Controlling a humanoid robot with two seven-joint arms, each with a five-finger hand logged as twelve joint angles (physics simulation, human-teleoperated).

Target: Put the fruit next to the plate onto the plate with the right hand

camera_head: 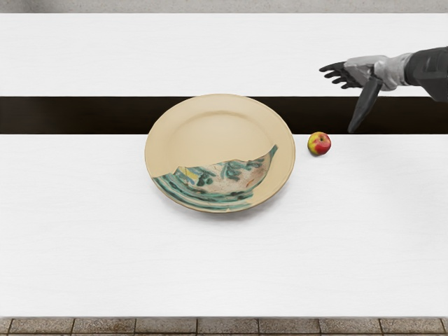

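Observation:
A small red and yellow apple (319, 143) lies on the white table just right of a large cream plate (210, 126) with a green painted pattern along its near side. My right hand (353, 87) comes in from the upper right edge and hovers above and to the right of the apple, apart from it. Its fingers are spread, with the thumb pointing down toward the table, and it holds nothing. The plate has nothing on it.
A dark gap (70, 115) runs across the table behind the plate, between two white surfaces. White tabletop (224, 266) stretches in front of the plate to the near edge, with a paved floor below.

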